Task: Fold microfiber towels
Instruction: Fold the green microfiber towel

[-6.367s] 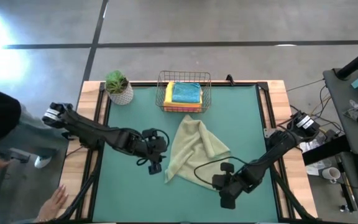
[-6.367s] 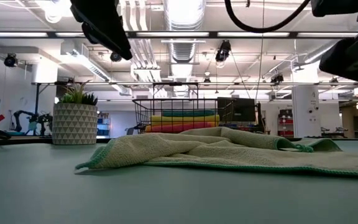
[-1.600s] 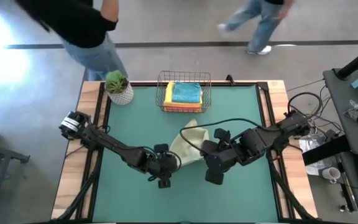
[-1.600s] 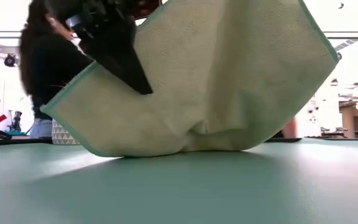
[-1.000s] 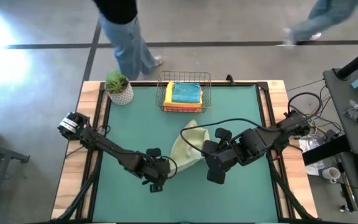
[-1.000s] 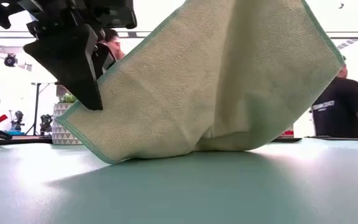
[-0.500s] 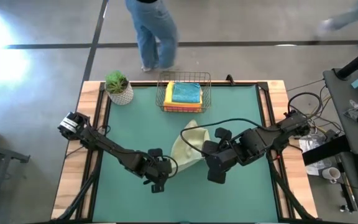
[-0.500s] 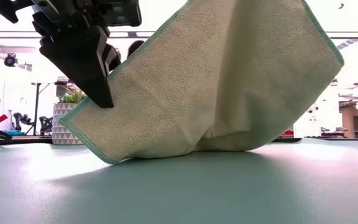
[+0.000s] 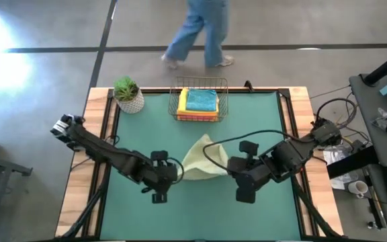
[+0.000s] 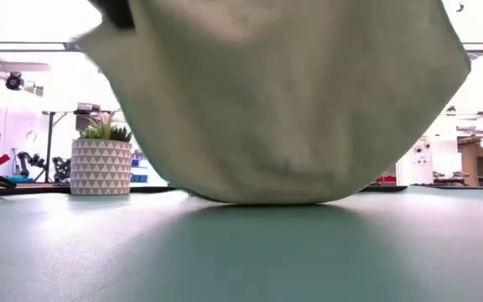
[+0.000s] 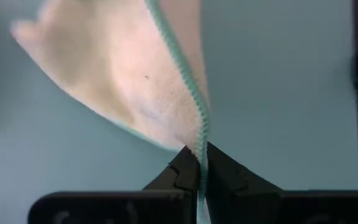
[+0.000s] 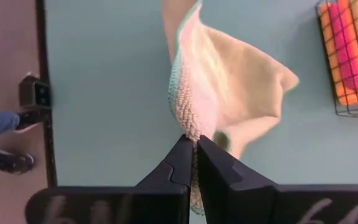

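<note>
A pale sage green microfiber towel with a teal stitched edge hangs between my two grippers over the middle of the green table mat. In the low view the towel sags in a wide belly, and its lowest fold touches the mat. My left gripper is shut on the towel's left end. My right gripper is shut on its right end. Both stand well above the table. My left gripper pinches the towel's teal stitched edge between its two fingertips, slanting down from the table's left. The cloth hangs away below the fingers. My right gripper pinches a bunched edge of the towel between its two fingertips, slanting down from the table's right; the cloth droops slack.
A wire basket at the table's far edge holds folded towels, teal on top of yellow and orange. A potted plant stands at the far left corner. A person walks on the floor beyond the table.
My left gripper has taken hold of the towel's left edge and gone up, lifting that end high. The towel, earlier slanting down to the left, now hangs as a sagging belly between both grippers. My right gripper has gone a little toward the table's right edge.
</note>
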`<state>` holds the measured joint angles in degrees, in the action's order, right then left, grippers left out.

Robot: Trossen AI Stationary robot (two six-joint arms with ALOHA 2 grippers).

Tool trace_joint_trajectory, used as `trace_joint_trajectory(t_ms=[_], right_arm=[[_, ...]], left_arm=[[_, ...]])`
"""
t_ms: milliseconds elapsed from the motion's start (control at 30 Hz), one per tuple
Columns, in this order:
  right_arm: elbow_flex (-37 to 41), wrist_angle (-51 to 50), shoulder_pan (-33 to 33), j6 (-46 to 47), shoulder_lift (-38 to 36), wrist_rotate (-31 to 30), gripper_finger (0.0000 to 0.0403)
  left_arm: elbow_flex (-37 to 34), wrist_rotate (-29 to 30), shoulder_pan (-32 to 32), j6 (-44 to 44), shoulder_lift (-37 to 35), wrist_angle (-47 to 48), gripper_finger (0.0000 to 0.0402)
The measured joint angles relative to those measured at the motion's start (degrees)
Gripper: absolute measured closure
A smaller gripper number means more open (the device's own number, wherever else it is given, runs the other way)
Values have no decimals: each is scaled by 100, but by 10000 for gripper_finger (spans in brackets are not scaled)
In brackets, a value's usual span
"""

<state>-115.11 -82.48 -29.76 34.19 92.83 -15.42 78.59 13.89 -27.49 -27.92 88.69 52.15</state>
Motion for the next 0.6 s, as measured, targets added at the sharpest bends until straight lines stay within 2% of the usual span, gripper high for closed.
trace_joint_trajectory(t_ms=[233, 400, 600], right_arm=[[0, -17, -374, -25, -41, 37, 394], [2, -28, -694, 248, -111, -15, 394], [2, -35, -850, 326, -242, -750, 394]], left_arm=[[1439, -28, 0, 560, -134, 1740, 401], [2401, -333, -2, 769, -29, 2447, 401], [3042, -520, -1, 1238, -9, 2811, 402]])
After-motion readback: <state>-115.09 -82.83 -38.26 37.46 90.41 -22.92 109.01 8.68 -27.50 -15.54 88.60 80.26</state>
